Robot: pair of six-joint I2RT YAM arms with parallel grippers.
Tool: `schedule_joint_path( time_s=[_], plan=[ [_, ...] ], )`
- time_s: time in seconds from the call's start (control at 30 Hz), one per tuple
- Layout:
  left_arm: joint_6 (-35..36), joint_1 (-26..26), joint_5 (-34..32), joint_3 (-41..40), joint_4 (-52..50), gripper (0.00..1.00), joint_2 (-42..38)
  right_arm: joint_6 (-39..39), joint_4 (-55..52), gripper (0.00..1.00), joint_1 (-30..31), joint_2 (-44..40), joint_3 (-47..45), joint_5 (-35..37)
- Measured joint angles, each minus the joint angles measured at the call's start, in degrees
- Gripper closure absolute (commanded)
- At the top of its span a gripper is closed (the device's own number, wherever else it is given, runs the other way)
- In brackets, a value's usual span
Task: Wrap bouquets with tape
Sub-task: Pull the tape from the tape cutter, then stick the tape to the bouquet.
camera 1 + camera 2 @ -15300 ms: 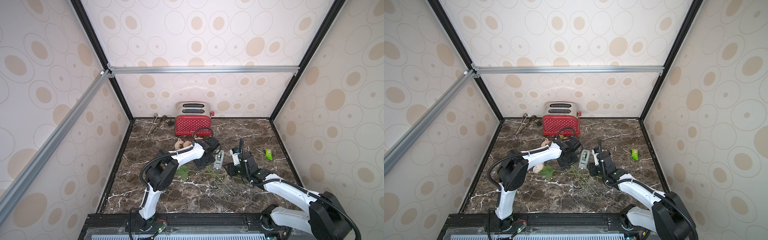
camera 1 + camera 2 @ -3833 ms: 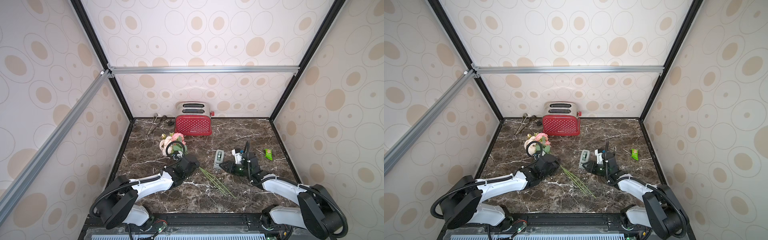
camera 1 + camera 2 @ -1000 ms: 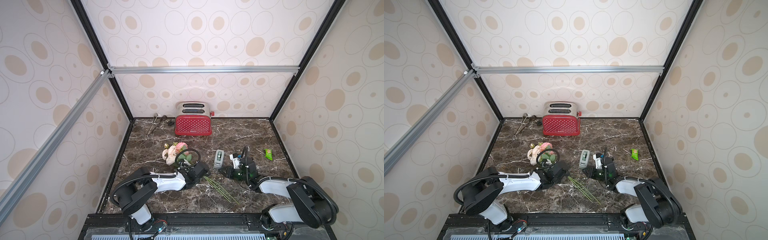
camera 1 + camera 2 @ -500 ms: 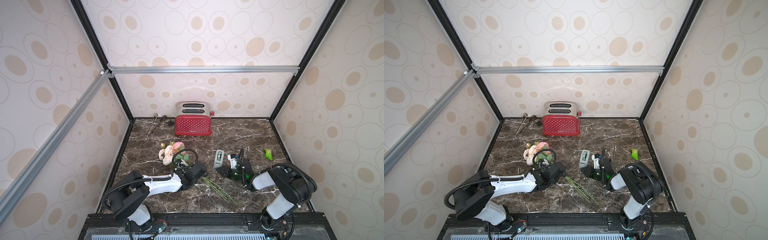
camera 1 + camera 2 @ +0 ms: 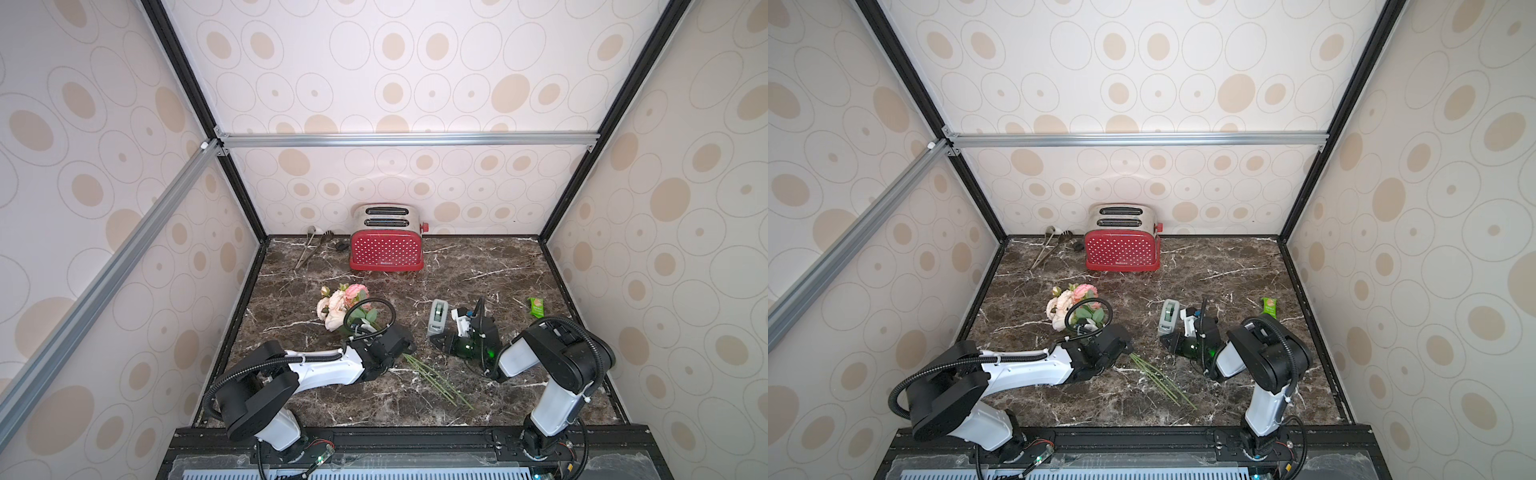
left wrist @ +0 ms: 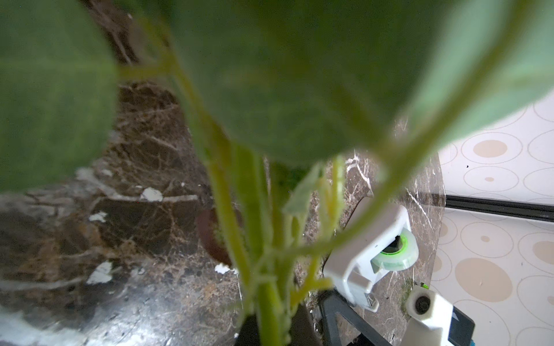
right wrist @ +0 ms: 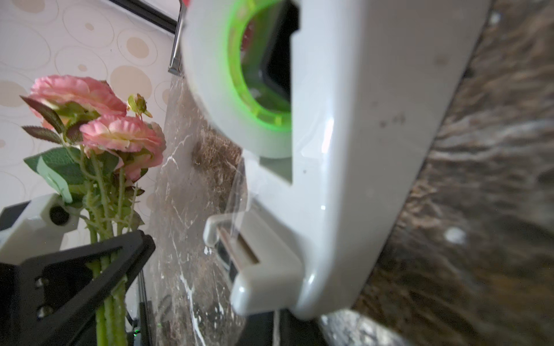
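The left arm [image 5: 320, 370] lies stretched low across the dark brown marble worktop [image 5: 478, 266]. The right arm [image 5: 557, 353] is folded with its elbow raised. The left claw [image 5: 404, 348] is clamped on the thin green stems of the pink and cream-white rose bouquet [image 5: 338, 305], blooms at the far end. Only the right wrist view shows clear tape running from roll to cutter on the light grey oblong plastic tape dispenser [image 7: 344, 149], which stands mid-worktop. The right claw [image 5: 441, 341], at its near end, is closed; on what, I cannot tell.

the red dotted metal toaster [image 5: 386, 249] stands at the back of the dark marbled stone tabletop [image 5: 478, 266]. thin metal tongs [image 5: 309, 247] lie just left of it; before it leftward, the pink and cream flower bouquet [image 5: 338, 305]; before it rightward, the grey-white plastic tape dispenser [image 5: 437, 318].
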Motion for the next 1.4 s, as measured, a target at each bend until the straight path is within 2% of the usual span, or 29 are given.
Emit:
schedule_joint_path(
  time_s=[0.23, 0.6, 0.93, 1.3, 1.4],
  plan=[
    [0.04, 0.11, 0.09, 0.04, 0.74, 1.00, 0.66, 1.31, -1.73, 1.00, 0.00, -2.47, -0.04, -0.17],
    [-1.07, 0.11, 1.09, 7.54, 3.06, 1.00, 12.57, 1.53, -14.51, 1.00, -1.29, -14.47, 2.95, -2.43],
    [-5.38, 0.11, 0.90, 16.04, 4.35, 1.00, 21.05, 2.38, -23.30, 1.00, -1.38, -18.53, 3.50, -3.87],
    [-9.29, 0.11, 0.44, 20.20, 4.59, 1.00, 23.96, 2.29, -24.94, 1.00, -1.38, -19.12, 3.50, -5.57],
    [-9.94, 0.11, 0.44, 20.28, 4.79, 1.00, 24.00, 2.19, -25.11, 0.95, -1.38, -19.12, 3.50, -5.60]
  ],
)
